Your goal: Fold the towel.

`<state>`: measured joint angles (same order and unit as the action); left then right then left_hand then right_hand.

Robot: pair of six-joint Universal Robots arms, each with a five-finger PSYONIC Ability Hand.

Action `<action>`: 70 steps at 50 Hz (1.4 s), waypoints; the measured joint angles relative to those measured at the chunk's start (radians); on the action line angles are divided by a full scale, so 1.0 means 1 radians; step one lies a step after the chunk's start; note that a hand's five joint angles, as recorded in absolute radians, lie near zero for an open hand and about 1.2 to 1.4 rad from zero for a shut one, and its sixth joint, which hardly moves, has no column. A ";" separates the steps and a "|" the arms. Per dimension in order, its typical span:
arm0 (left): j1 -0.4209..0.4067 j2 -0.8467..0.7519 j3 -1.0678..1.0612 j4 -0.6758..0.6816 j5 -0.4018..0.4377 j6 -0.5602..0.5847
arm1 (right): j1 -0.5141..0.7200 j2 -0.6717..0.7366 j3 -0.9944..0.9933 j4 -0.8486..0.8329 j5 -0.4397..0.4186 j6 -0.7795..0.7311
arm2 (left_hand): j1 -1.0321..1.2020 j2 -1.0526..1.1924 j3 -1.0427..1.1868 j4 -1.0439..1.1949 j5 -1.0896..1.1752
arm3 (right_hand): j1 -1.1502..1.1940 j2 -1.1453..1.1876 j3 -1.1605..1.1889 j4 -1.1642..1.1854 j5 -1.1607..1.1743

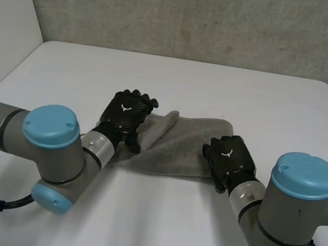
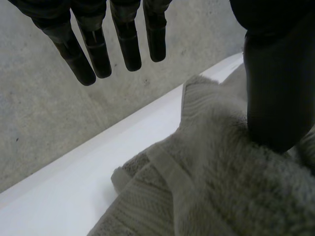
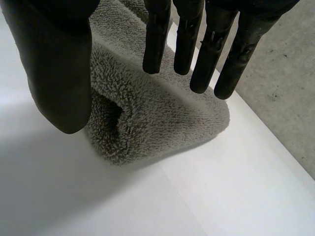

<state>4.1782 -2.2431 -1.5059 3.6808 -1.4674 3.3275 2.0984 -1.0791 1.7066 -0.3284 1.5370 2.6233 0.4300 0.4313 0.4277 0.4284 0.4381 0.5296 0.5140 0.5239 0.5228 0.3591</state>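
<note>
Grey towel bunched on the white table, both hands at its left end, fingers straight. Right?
No: the hands are at opposite ends. The head view shows the left hand at the left end of the towel and the right hand at its right end. The rest holds: grey towel, bunched, on the white table, fingers straight.

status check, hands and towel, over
left hand open at left end of towel. right hand open over its right end. towel rumpled on the table, ungripped. nothing in the way.
</note>
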 measured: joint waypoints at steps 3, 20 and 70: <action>0.006 -0.027 0.037 -0.014 -0.029 0.002 | 0.001 0.003 -0.001 0.000 0.000 0.000 | 0.028 0.025 0.028 0.030 0.027 | 0.015 0.019 0.016 0.016 0.014; 0.081 -0.002 0.041 -0.083 -0.325 0.001 | -0.005 0.008 -0.004 -0.010 0.002 0.000 | 0.035 0.027 0.035 0.034 0.028 | 0.111 0.113 0.114 0.115 0.109; -0.033 0.259 -0.186 -0.007 -0.278 0.006 | -0.262 -0.251 0.084 0.243 -0.022 -0.358 | -0.040 -0.036 -0.052 -0.034 -0.081 | 0.763 0.810 0.804 0.809 0.803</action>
<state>4.1452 -1.9843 -1.6915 3.6739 -1.7458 3.3333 1.8365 -1.3300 1.7910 -0.0858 1.5151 2.2658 0.3900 0.3957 0.3758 0.3940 0.3571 1.2924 1.3242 1.3279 1.3318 1.1617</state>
